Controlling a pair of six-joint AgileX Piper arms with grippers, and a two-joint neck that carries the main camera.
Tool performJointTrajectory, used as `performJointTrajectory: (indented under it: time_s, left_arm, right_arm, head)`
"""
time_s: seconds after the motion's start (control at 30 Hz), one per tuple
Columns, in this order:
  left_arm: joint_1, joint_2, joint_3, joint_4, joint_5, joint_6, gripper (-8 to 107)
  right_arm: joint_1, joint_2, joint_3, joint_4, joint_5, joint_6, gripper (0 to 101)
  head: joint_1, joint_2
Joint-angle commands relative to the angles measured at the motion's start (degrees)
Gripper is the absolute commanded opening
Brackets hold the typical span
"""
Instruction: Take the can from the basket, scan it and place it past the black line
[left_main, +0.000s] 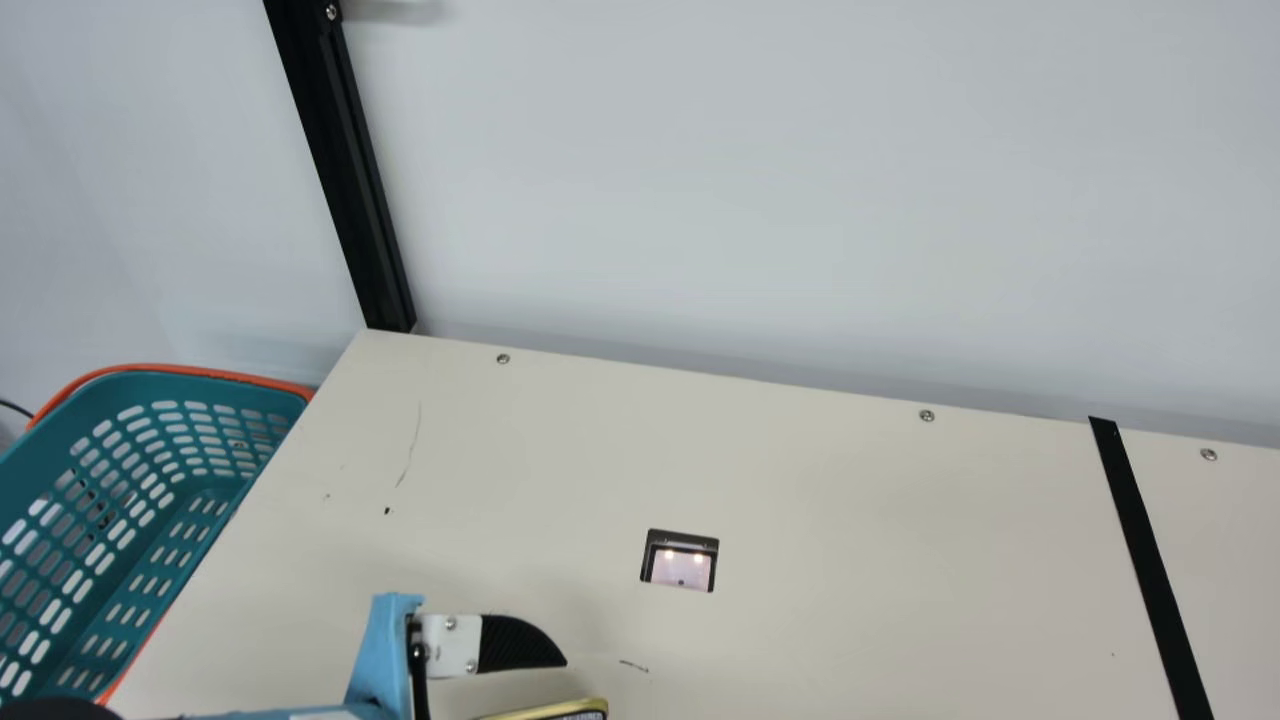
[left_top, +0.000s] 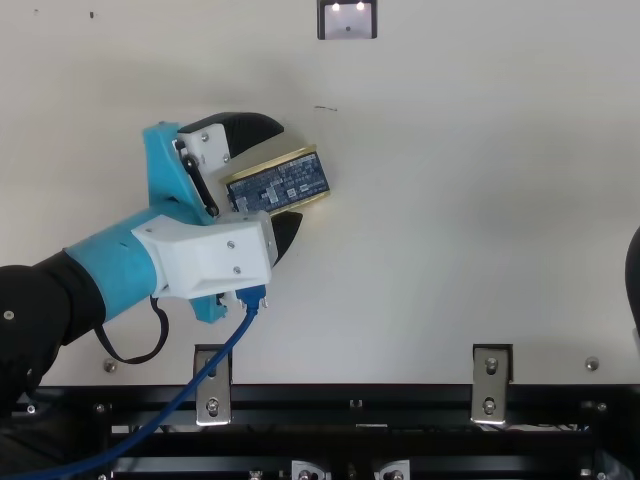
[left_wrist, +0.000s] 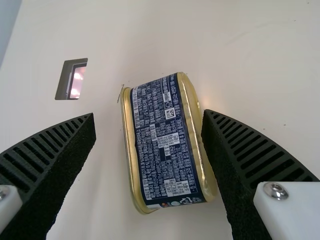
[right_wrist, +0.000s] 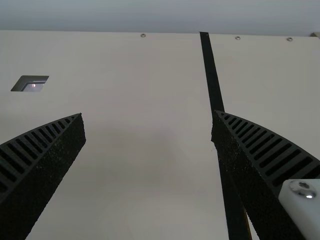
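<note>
Gold-edged can (left_top: 321, 196), navy printed label (left_wrist: 162, 142) facing up, on side, on cream table (left_top: 440, 260).

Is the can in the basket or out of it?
Out: the can is between the jaws of the left gripper, over the table.

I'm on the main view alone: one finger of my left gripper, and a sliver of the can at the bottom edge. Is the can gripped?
Observer: It doesn't look gripped. The left wrist view shows the can between the open fingers of the left gripper, with a plain gap on one side.
Operator: Which face of the can is up?
Observer: The dark blue one covered in small print; the top view shows it.
Operator: And the right gripper?
Observer: Open. In the right wrist view its two fingers stand wide apart.
</note>
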Motion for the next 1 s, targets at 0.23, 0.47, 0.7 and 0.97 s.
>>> performJointTrajectory:
  time_s: [0.23,0.47,0.7,0.97]
  left_arm:
    - [2.6,-2.4,-1.3,-0.1,-2.0,-3.2,90]
    - [7.8,-6.7,-3.4,-0.1,-6.8,-8.2,90]
    - [16.8,-13.2,-6.6,-0.1,-15.2,-16.9,90]
    - [32.0,-22.3,-10.2,-2.9,-23.3,-27.5,90]
  right_arm:
    - [0.0,0.0,0.0,0.1,0.0,0.0,101]
    - [0.0,0.0,0.0,0.1,0.0,0.0,101]
    - [0.0,0.0,0.0,0.1,0.0,0.0,101]
    - [0.0,0.0,0.0,0.2,0.0,0.0,101]
  head:
    - [-1.8,-0.3]
    - [-1.8,-0.3]
    - [-1.8,-0.3]
    - [-1.8,-0.3]
